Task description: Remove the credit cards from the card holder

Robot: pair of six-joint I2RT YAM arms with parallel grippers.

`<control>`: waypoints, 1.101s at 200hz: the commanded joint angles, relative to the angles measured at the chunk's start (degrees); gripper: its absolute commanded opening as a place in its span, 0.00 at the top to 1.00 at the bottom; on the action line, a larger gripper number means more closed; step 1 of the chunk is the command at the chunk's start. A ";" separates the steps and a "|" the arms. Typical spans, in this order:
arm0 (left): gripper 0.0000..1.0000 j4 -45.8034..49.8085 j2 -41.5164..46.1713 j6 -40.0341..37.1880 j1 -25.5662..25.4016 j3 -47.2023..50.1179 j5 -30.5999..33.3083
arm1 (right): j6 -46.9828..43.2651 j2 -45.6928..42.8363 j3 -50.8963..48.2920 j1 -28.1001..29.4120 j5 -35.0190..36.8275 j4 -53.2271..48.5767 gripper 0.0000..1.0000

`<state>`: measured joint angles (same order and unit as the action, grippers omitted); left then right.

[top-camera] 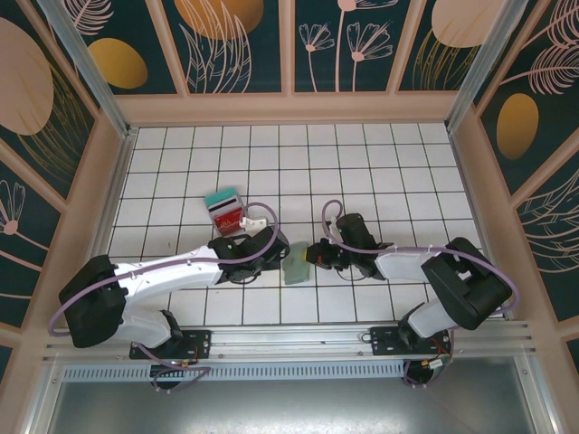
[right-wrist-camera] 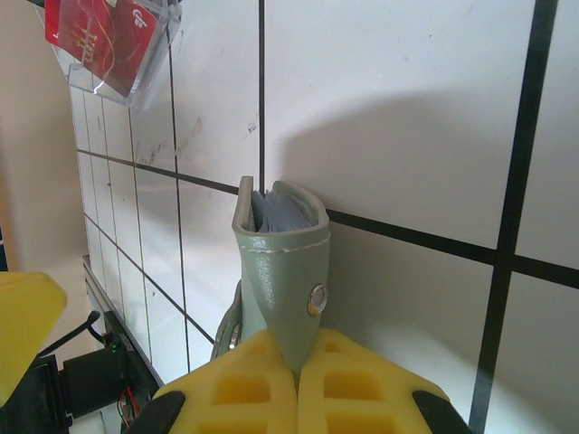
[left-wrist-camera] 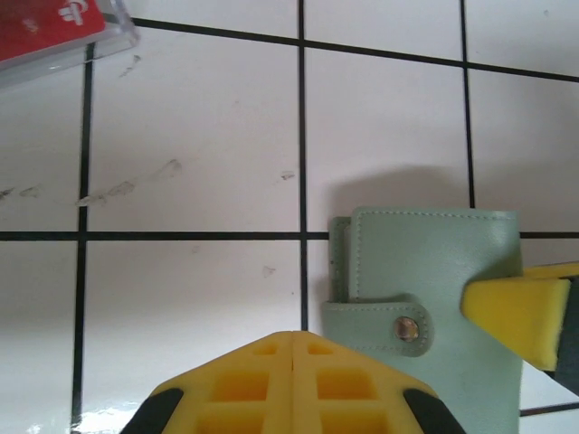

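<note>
Card holder (right-wrist-camera: 280, 262) pinched in closed right hand (right-wrist-camera: 297, 362), left hand (left-wrist-camera: 294, 348) closed, empty

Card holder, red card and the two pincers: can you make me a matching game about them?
Things:
1 card holder
2 red card
3 left pincer
4 right pincer

Descriptions:
a shut on nothing
b pale green
c shut on the holder's edge
d lying in a clear plastic case beside something teal

Pairs: 1-b, 2-d, 3-a, 4-c.
</note>
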<state>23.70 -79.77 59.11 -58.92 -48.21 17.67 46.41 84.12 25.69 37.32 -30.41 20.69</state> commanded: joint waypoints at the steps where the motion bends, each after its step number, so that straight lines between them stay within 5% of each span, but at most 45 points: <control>1: 1.00 -5.30 -0.68 -4.10 0.04 0.32 -5.00 | -1.40 -1.20 -0.05 -0.23 1.32 -1.87 1.00; 22: 0.73 -7.43 -4.80 -6.10 0.03 -1.51 -8.84 | -1.41 -1.19 0.24 -0.15 1.40 -1.92 1.00; 140: 0.58 -4.72 -17.29 -10.51 0.08 -7.18 -11.40 | -2.04 -0.10 1.27 -0.06 0.97 -2.07 1.00; 168: 0.71 -2.37 -18.06 -10.77 0.02 -8.94 -10.07 | -2.20 -0.10 1.51 -0.06 1.05 -2.48 1.00; 189: 1.00 -0.29 -18.10 -10.64 0.02 -9.10 -8.00 | -2.20 -0.16 1.71 -0.08 1.15 -2.49 1.00; 220: 1.00 6.27 -19.51 -8.24 0.08 -9.81 -0.56 | -2.45 0.08 1.82 -0.30 1.32 -3.06 1.00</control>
<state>20.40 -97.08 49.17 -59.31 -57.47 8.73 45.30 83.94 26.26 37.28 -29.61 19.14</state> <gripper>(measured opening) 0.071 0.053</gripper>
